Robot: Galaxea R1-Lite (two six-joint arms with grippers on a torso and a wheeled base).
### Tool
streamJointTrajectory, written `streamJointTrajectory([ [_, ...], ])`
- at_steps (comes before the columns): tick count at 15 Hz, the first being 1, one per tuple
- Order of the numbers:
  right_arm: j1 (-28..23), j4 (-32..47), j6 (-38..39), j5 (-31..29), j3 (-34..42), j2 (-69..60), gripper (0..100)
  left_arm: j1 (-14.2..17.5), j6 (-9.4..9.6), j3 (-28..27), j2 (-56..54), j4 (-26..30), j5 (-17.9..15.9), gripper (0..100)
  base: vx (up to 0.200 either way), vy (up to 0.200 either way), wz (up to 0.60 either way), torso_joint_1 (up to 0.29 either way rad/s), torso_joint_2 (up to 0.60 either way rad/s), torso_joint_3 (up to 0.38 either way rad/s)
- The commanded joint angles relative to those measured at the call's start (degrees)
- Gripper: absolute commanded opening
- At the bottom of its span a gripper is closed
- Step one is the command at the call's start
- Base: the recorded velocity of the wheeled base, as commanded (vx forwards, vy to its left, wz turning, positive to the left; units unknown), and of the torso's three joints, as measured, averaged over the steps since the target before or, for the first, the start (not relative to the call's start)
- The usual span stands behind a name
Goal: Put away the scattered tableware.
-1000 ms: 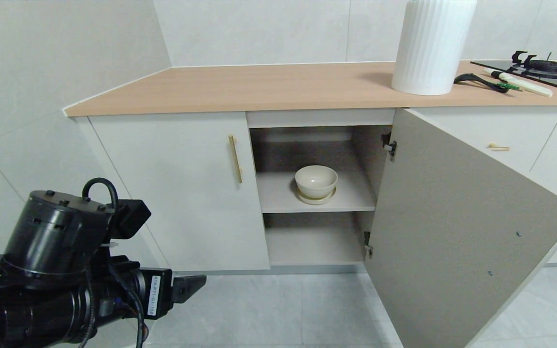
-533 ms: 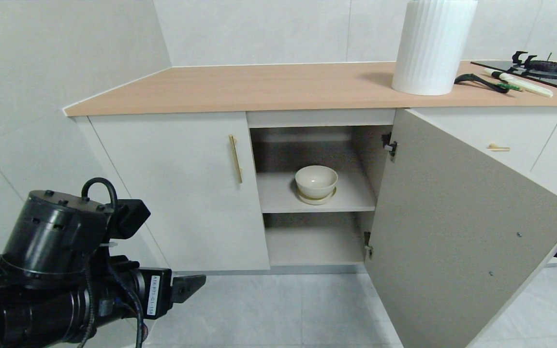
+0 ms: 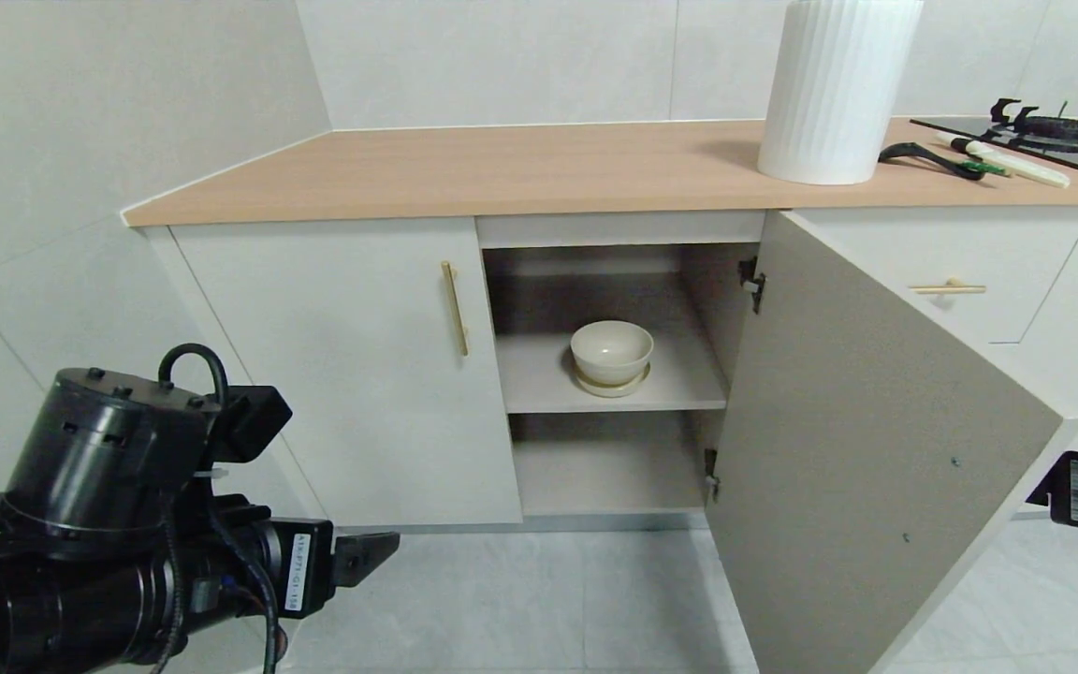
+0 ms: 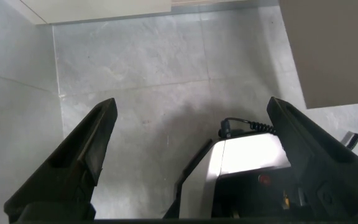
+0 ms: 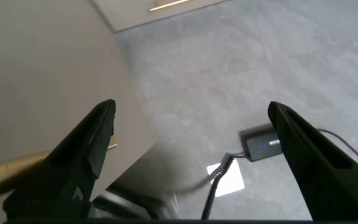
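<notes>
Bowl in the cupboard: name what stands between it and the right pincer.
The open cupboard door does: the bowl sits on the upper shelf inside, the right pincer by the door's outer face.

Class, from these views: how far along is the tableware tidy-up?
Done: a bowl sits on a plate on the cabinet's upper shelf. In hand: nothing gripped; the right gripper, fingers open, is by the gold handle of the open door. Left: the door is not yet shut, and utensils lie on the counter.

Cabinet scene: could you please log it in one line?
bowl: in cabinet | door: open | left pincer: open | right pincer: open
</notes>
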Motion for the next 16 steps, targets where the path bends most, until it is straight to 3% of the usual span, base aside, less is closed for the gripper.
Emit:
streamJointTrajectory([
  [1, 5.53, -0.31, 2.67, 0.14, 0.65, 0.31, 100, 0.02, -0.01, 0.08, -0.03, -0.01, 0.01, 100, 0.000, 0.000, 0.00, 0.000, 0.00, 0.000],
  [4, 12.56, -3.21, 7.33, -0.03, 1.88, 2.16, 100, 0.02, -0.01, 0.00, -0.21, -0.01, 0.10, 100, 0.000, 0.000, 0.00, 0.000, 0.00, 0.000],
  [10, 18.80, -13.41, 11.98, 0.41, 5.57, 6.20, 100, 0.11, -0.18, -0.44, -0.74, -0.01, 0.10, 100, 0.000, 0.000, 0.00, 0.000, 0.00, 0.000],
  [16, 19.59, -23.51, 16.20, 0.67, 7.06, 11.65, 100, 0.11, -0.01, -0.36, -2.14, -0.01, 0.01, 100, 0.000, 0.000, 0.00, 0.000, 0.00, 0.000],
])
